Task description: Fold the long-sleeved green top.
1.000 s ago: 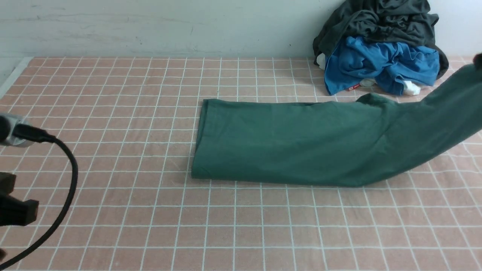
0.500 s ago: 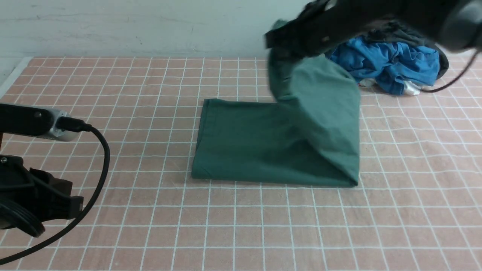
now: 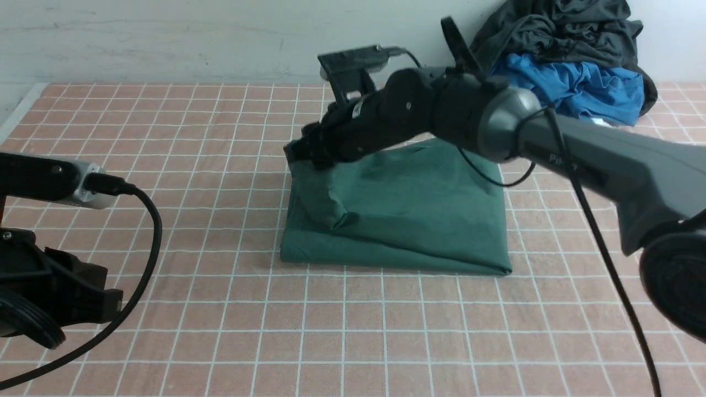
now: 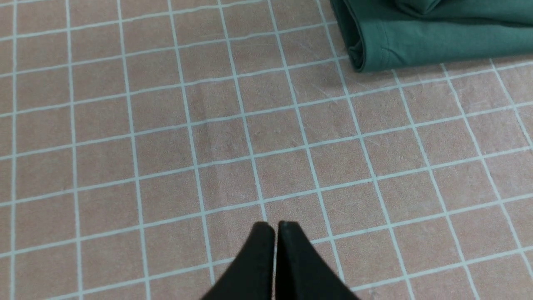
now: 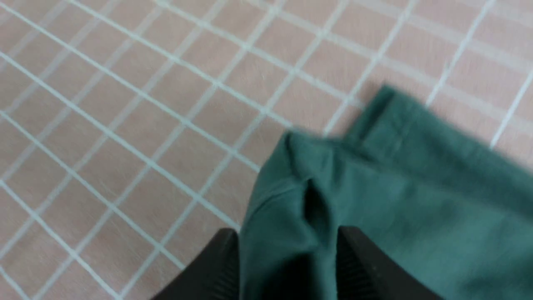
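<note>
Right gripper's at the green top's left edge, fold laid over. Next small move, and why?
Probably lift the right gripper straight up off the green long-sleeved top. Its jaws stand apart with cloth bunched between them, and the folded-over layer already reaches the left edge, though that corner sits humped. Backing off should let it settle flat.

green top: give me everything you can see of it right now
The green long-sleeved top is dark green, soft knit-looking, folded into a rough rectangle lying on the pink checked cloth. Its upper layer is rumpled at the far left corner, where fabric sits between the open jaws of the right gripper. Stitched hem visible; sleeves and logo hidden.
</note>
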Robot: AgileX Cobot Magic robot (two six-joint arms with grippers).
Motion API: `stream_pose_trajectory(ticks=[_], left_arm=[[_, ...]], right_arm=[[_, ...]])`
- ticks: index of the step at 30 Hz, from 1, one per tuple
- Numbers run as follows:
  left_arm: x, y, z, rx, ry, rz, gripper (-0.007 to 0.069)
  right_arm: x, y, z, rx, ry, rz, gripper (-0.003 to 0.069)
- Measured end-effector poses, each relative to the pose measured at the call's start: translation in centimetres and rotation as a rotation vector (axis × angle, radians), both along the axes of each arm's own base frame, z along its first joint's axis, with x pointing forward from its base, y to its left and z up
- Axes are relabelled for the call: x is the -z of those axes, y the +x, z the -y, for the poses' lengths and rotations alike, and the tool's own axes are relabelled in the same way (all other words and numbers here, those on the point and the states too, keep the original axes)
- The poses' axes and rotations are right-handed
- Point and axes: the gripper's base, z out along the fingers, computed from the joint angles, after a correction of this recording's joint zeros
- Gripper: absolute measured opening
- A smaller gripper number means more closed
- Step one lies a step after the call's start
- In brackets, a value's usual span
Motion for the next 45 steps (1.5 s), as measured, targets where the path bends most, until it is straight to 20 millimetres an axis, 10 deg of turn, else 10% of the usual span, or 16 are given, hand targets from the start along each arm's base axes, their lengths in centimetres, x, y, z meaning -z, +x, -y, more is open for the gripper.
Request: stream_pose_trajectory(ticks=[6,19,26,35,45], left_arm=[[-0.6,-0.6,0.0,0.004,0.001,0.038,-0.0007],[-3.1,-3.4,-0.3,0.017,0.006,0.215,-0.0007],[-3.6,-4.0,-0.3,0.015,0.002,0.252,-0.0007],[-3.5,-4.8,0.4,0.146,0.102,0.316,-0.0007],[-1.7,-8.3,0.3,0.194,0.093,0.519,-0.0007]], right_arm=[[-2.7,-0.4,0.4,-0.032,-0.056,0.016,0.0315],[8.8,-2.1,-4.5,-0.102,-0.122,-0.26,0.0003],[2.3,-4.3,-5.8,-0.248,-0.235,-0.112,-0.0013],[-12.6,-9.2,1.4,-0.189,-0.441,0.059,-0.0014],[-16.5,-19.8,10.9,-0.155,-0.388,0.08,-0.0014]])
